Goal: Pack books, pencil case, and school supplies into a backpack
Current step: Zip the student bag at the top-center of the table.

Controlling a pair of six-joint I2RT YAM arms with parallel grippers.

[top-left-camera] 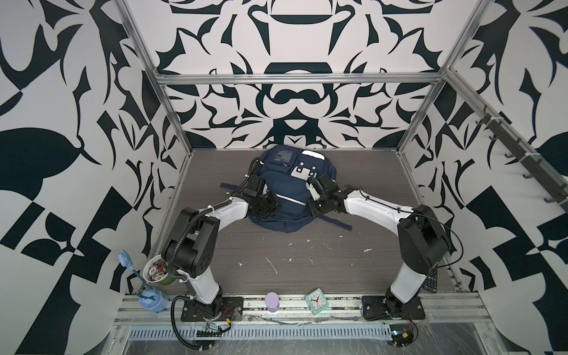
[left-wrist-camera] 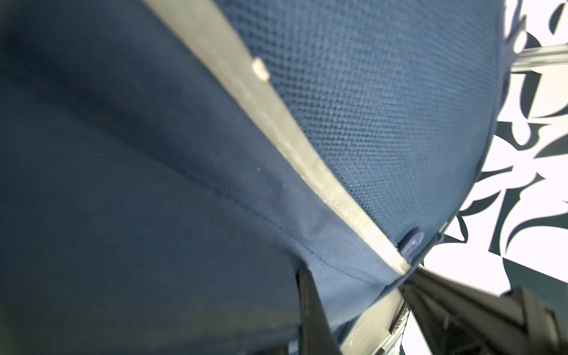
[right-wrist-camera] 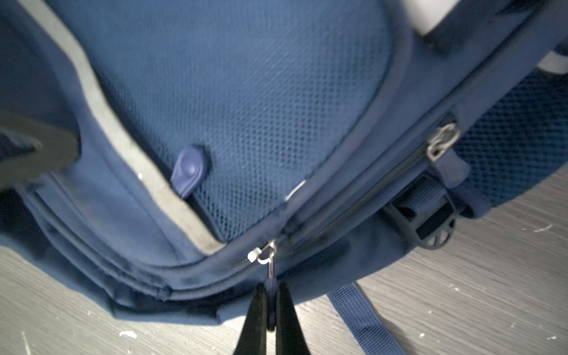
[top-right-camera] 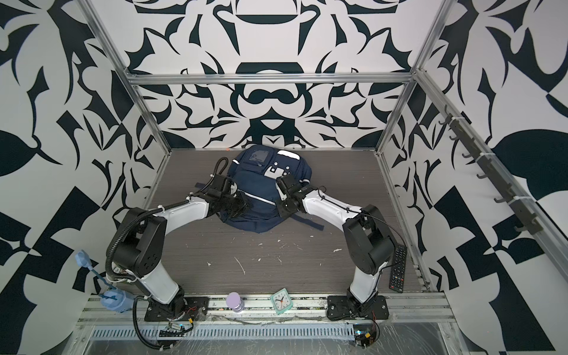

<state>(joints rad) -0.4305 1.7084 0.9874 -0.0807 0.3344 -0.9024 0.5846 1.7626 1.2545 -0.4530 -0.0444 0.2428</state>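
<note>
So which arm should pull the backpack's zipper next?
Right. The right gripper is shut on the zipper pull at the backpack edge. The left gripper is on the front fabric, away from that zipper.

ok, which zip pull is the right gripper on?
The small blue tab hanging off the outer zip's slider; the oval pull and the buckle-side slider are free.

Both top views are bright, even and sharp, lines bowing at the edges. Wrist views blur close up on the backpack [left-wrist-camera: 384, 123]; wall [left-wrist-camera: 550, 98] overexposed.
</note>
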